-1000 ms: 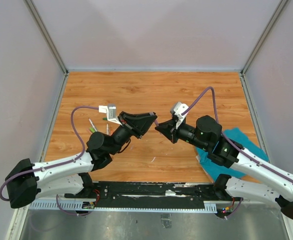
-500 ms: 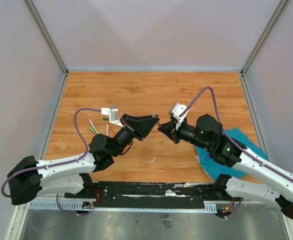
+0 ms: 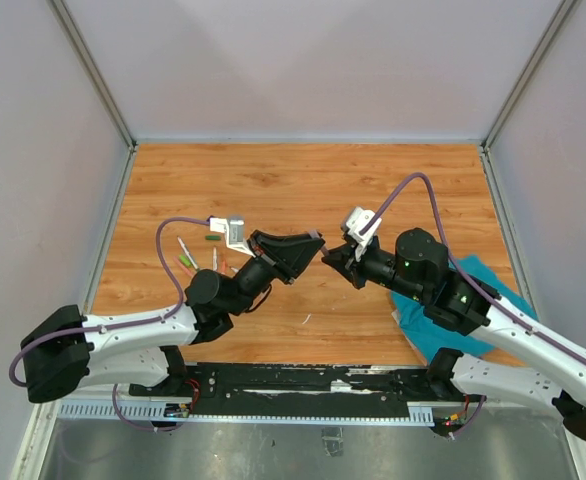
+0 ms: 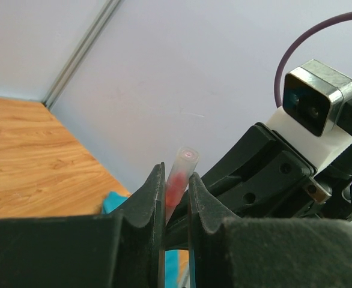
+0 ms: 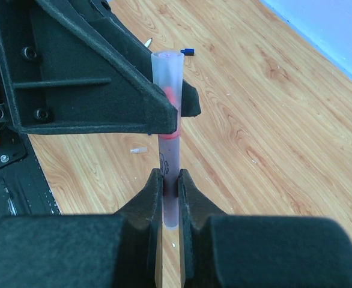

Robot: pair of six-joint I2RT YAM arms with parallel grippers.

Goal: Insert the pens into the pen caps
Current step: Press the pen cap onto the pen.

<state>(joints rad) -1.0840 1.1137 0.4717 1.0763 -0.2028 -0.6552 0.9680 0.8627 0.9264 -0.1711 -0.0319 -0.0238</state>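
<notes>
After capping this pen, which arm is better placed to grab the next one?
Left, probably: the loose pens lie on its side, near the left gripper, which holds only the pen cap. The right gripper, farther away, is shut on the pen.

Soft, even light is filling the box, and the wooden table (image 3: 303,190) is looking bright. Only faint shadows are lying under the arms. Close to each wrist camera, the black left gripper (image 4: 176,180) and right gripper (image 5: 170,180) are looking blurry. The pen (image 5: 169,159) is showing sharp, and the pen cap (image 4: 182,163) is looking slightly soft.
</notes>
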